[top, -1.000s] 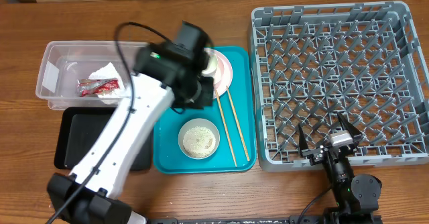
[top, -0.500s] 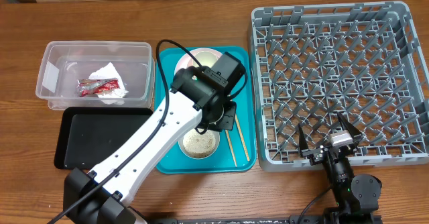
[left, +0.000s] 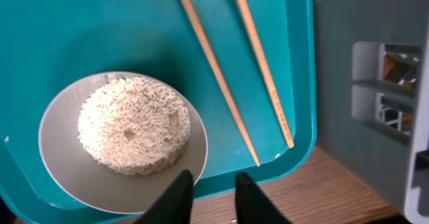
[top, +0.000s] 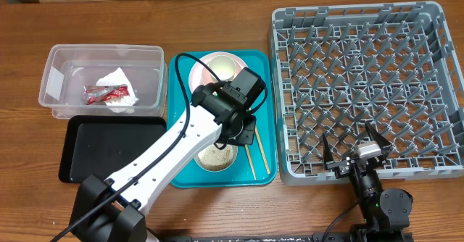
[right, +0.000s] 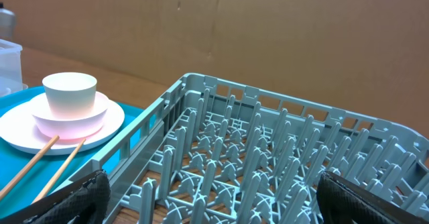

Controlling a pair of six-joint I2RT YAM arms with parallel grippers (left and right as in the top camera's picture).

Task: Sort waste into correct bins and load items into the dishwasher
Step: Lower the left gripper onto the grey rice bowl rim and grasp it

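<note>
One bowl (left: pixel 70 177) heaped with rice (left: pixel 133 134) sits at the 6 o'clock end of the teal tray (left: pixel 80 29). Two chopsticks (left: pixel 216 73) lie on its 3 o'clock side. The left jaws hang above the bowl's 2 o'clock rim, with a narrow gap between them and nothing in it. The right jaws stand wide apart and empty at the 6 o'clock edge of the rack (top: pixel 359 68), well apart from the teal tray.

The bowl looks stiff, smooth and fairly light, so the thin rim is the place to take hold. One finger should go inside and one outside, on the bare strip the rice does not reach. A glossy rim may slip, so the pinch wants to be deep and firm. The rice is packed together and could slide out whole at a steep tilt, so the bowl should travel level until it is over a bin, then tip.

The tub (top: pixel 58 90) at 10 o'clock on the worktop holds the wrapper (top: pixel 106 92) and napkin (top: pixel 116 79). The black tray (top: pixel 109 151) lies at 8 o'clock. The plate (top: pixel 197 72) and cup (top: pixel 226 69) wait at the teal tray's 12 o'clock end.
</note>
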